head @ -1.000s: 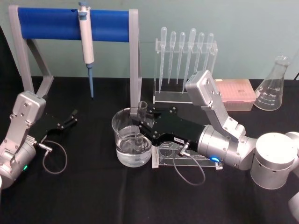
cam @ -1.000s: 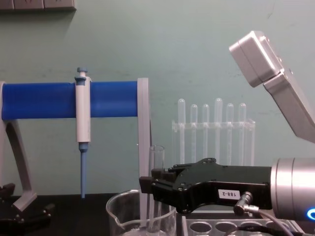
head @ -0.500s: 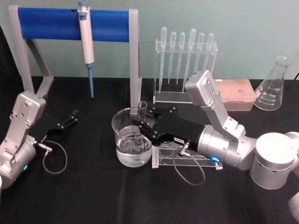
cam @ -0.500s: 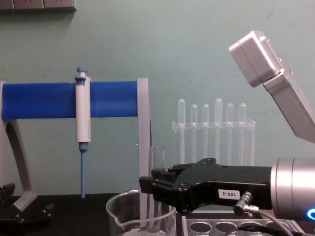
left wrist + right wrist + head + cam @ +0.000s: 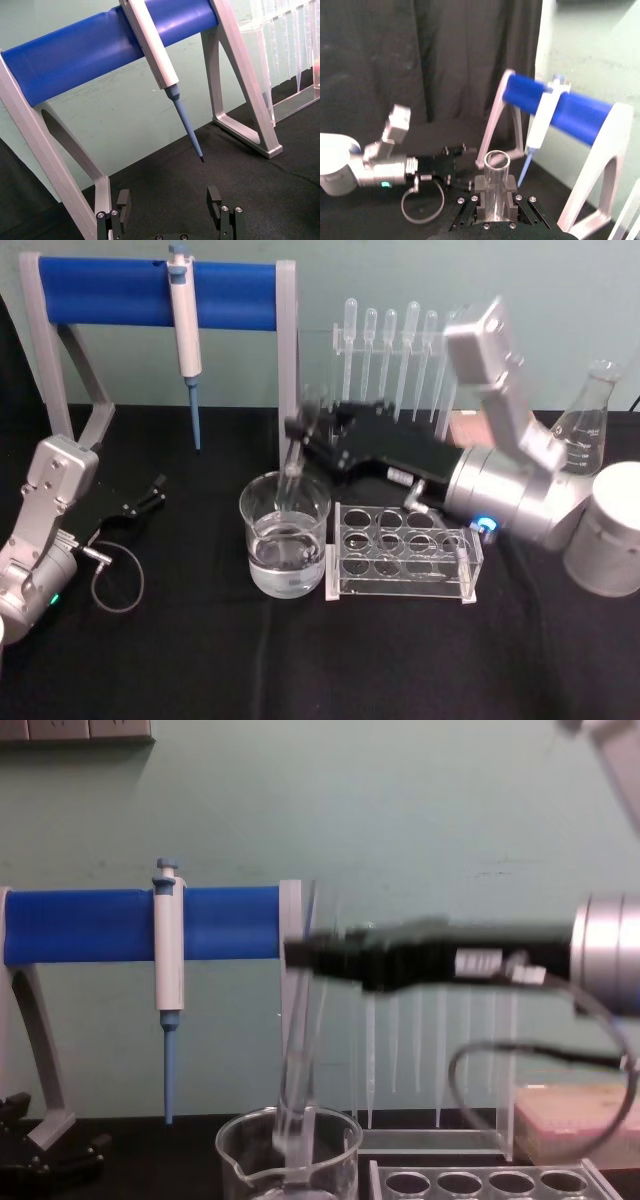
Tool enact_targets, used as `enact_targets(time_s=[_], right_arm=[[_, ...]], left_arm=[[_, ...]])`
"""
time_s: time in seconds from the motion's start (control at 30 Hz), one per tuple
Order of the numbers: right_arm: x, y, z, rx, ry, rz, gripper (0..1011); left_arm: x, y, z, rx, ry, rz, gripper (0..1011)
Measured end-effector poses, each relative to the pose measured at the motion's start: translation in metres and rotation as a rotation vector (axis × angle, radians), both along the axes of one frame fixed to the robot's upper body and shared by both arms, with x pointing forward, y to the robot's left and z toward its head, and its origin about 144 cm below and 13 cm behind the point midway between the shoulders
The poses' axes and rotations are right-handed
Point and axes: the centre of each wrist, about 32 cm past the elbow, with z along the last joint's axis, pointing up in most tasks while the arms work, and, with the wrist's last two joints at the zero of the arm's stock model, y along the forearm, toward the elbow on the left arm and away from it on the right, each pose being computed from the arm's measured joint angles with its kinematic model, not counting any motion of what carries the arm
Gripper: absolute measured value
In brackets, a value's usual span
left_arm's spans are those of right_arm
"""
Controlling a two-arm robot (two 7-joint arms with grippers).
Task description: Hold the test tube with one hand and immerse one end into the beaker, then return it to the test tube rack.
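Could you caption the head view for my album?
Right gripper holds the test tube over the beaker; left gripper rests aside.

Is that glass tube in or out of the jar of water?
Partly in. The right gripper holds the test tube high, but its lower end sits inside the beaker rim. Whether it touches the water, I cannot tell.

You get the test tube point(image 5: 297, 453) only as a motion smear below the right gripper point(image 5: 303, 428) fingers, its lower end too blurred to place against the beaker point(image 5: 288, 1157) water, while the left gripper point(image 5: 170, 202) is cut off below its two fingertips.
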Motion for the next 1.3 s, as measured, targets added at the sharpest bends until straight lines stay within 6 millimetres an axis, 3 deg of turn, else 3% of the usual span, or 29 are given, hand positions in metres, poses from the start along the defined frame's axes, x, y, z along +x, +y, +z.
enact_targets(time_s=[0.07,0.3,0.47,0.83,1.07,1.3], right_arm=[[-0.002,-0.004,0.017,0.011,-0.029,0.006,238],[-0.011,-0.02,0.047,0.005,-0.09,0.007,238],[-0.02,-0.037,0.055,-0.002,-0.097,-0.025,238],[-0.043,-0.084,0.041,-0.026,-0.05,-0.105,238],[-0.045,-0.094,0.024,-0.043,-0.015,-0.124,239],[-0.045,-0.09,0.01,-0.053,0.004,-0.118,239]], left_arm=[[0.0,0.0,0.0,0.0,0.0,0.0,1000],[0.0,0.0,0.0,0.0,0.0,0.0,1000],[0.0,0.0,0.0,0.0,0.0,0.0,1000],[0.0,0.0,0.0,0.0,0.0,0.0,1000],[0.0,0.0,0.0,0.0,0.0,0.0,1000],[0.0,0.0,0.0,0.0,0.0,0.0,1000]])
